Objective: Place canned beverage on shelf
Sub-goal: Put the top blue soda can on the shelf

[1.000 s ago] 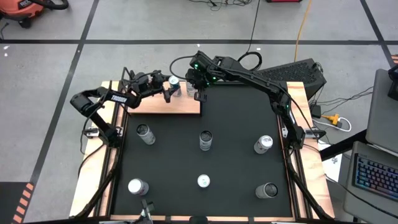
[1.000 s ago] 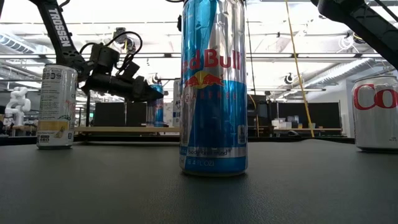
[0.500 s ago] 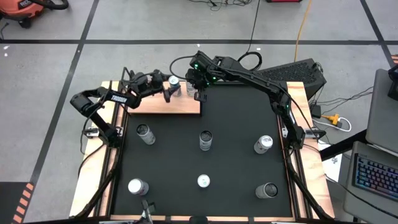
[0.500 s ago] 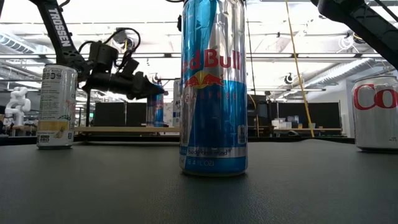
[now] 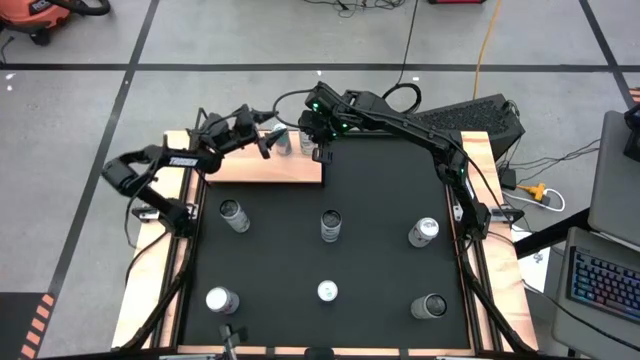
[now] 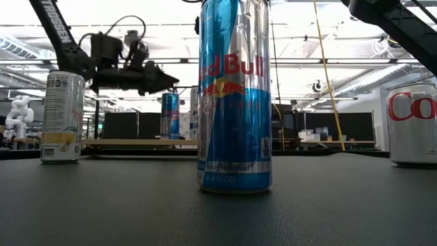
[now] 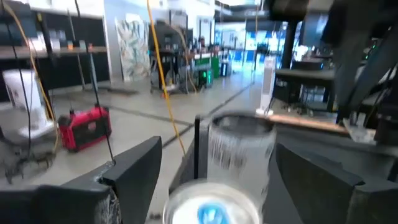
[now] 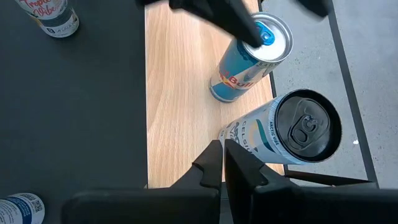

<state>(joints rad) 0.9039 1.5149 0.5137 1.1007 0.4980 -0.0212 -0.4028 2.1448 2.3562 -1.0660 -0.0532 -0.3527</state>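
A slim blue canned beverage stands upright on its base on the light-wood shelf, with a white can standing beside it near the board's edge. My left gripper hangs open and level just above the blue can. In the left wrist view its fingers spread wide over the can's top. My right gripper is shut and hovers high over the shelf's right end, holding nothing.
Several more cans stand on the black mat, among them ones at the left, middle and right. A tall blue can fills the low view's centre. Thin black uprights edge the shelf.
My left gripper, open throughout, has risen from around the blue can's upper part to clear above its top. The can stays standing on the shelf.
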